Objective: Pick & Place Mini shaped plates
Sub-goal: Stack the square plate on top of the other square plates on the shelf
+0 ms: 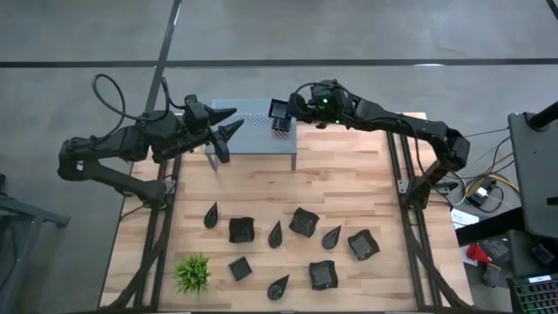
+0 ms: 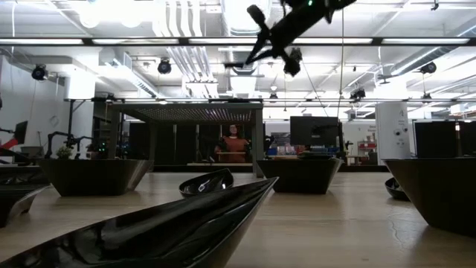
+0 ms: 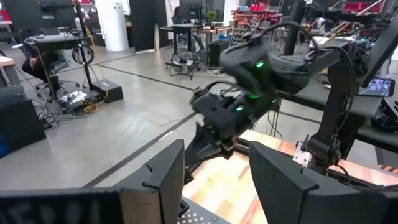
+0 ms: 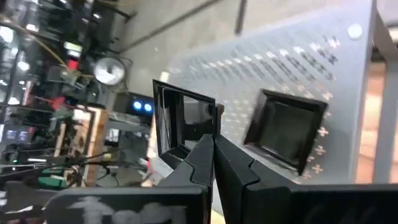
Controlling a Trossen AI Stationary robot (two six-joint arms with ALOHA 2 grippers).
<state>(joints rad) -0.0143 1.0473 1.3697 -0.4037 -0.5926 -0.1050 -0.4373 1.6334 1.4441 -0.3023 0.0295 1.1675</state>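
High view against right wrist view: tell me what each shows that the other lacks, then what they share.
Only the high view shows the left gripper open at the grey perforated shelf's left end, the black plates scattered on the wooden table, and the green plant. Only the right wrist view shows close up a second square plate already lying on the shelf. Both show the right gripper shut on a square plate over the shelf.

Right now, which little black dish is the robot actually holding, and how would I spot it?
Look at the grey perforated shelf at the far edge of the wooden table. Above its right end, the right arm's fingers pinch a square black dish by its rim. It is the only dish held in the air; the others lie on table or shelf.
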